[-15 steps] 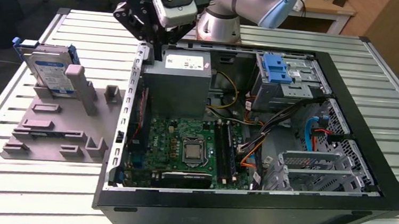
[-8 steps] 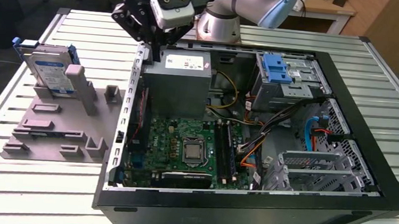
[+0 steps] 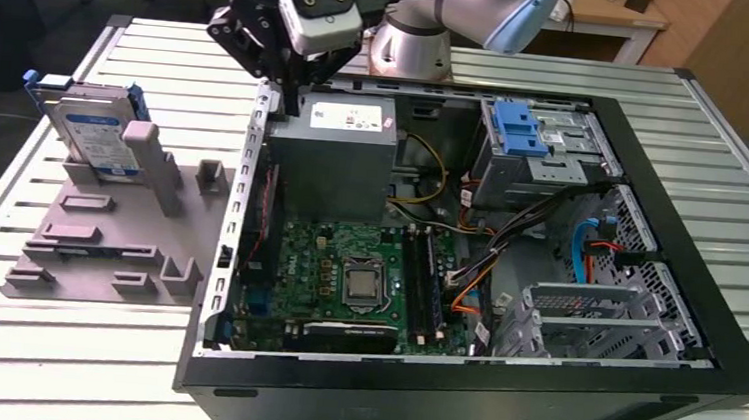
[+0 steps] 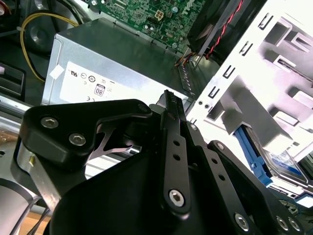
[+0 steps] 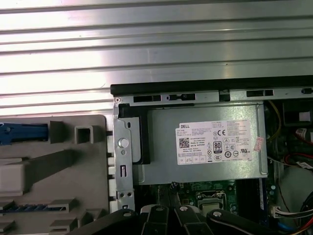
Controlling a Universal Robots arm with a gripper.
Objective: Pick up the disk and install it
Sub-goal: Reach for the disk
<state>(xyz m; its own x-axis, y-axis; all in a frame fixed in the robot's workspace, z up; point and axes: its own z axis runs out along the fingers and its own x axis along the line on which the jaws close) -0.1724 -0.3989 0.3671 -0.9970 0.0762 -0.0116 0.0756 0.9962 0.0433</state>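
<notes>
One arm, one end effector [image 3: 287,98], one disk [image 3: 91,131], one open computer case [image 3: 689,295] and one grey stand [image 3: 104,249], all on the slatted metal table [image 3: 16,342]. The end effector hangs over the case's rear edge, beside the grey power supply [image 3: 331,161], fingers drawn together with nothing between them. The disk is well apart from it, standing on edge in the stand towards the exterior view's left, outside the case. Its labelled face is turned to the exterior camera and its blue frame is uppermost. The stand hides its foot, so I cannot tell whether its long side runs up or across.

The exterior view gives the disk whole, plus the circuit board [image 3: 342,278] and one blue latch [image 3: 521,131] inside the case. The second wrist view catches a corner of the disk past the black links. The first wrist view looks down on the power supply's sticker [image 5: 215,142]
</notes>
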